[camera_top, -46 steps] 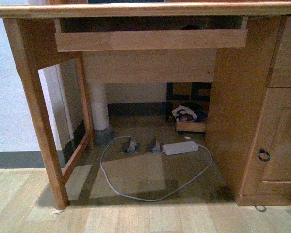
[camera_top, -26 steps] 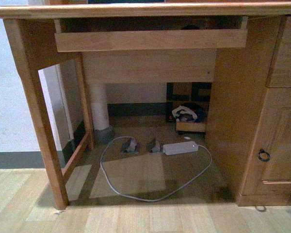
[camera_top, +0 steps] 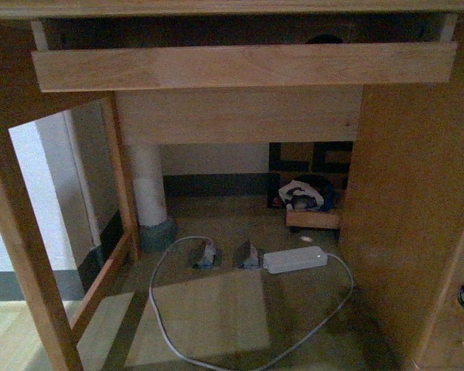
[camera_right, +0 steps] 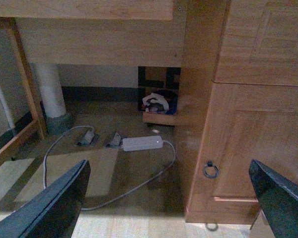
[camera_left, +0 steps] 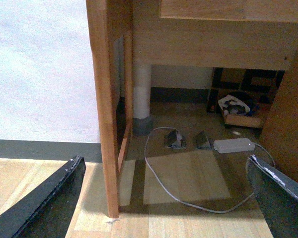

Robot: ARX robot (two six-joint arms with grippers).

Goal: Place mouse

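Peeking as a dark hump over the pull-out surface's (camera_top: 243,66) front rail, the apparent mouse (camera_top: 323,38) sits unheld, so both arms' jaws gape empty, presumably readied for reaching it.

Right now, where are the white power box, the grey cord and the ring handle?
White power box (camera_top: 295,260): front view, middle of its top.
Grey cord (camera_top: 154,309): front view, left bend of its floor loop.
Ring handle (camera_right: 210,171): right wrist view, centre of the ring.
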